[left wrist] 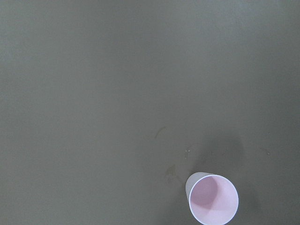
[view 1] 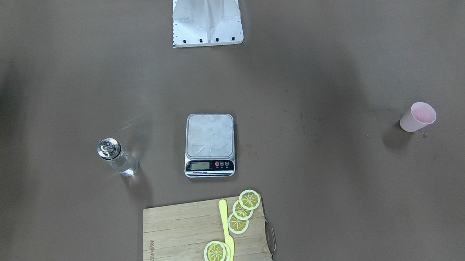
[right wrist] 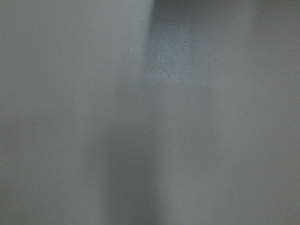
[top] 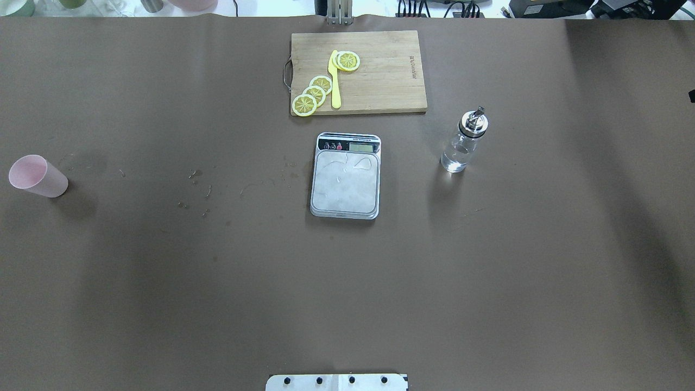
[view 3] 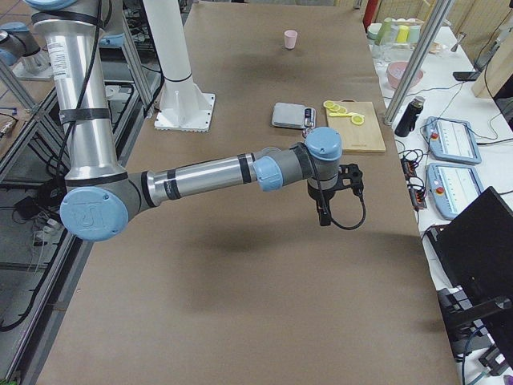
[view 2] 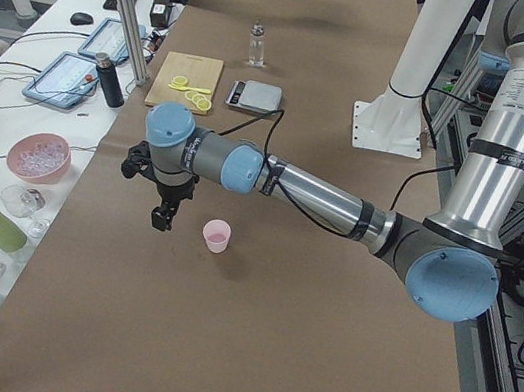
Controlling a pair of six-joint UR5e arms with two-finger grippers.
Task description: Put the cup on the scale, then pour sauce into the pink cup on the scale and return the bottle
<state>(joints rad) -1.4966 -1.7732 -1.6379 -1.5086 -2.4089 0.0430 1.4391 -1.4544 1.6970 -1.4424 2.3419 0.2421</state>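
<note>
The pale pink cup stands upright and empty at the table's far left, also in the left wrist view. The scale sits mid-table with a bare steel platform. The clear bottle with its silver cap stands to the right of the scale. My left gripper hangs high above the table, off to the cup's side, not touching it. My right gripper hangs over bare table on the right side. Both show only in the side views, so I cannot tell whether they are open or shut.
A wooden cutting board with lemon slices and a yellow knife lies beyond the scale. The robot base stands at the near edge. Small wet marks dot the brown table between cup and scale.
</note>
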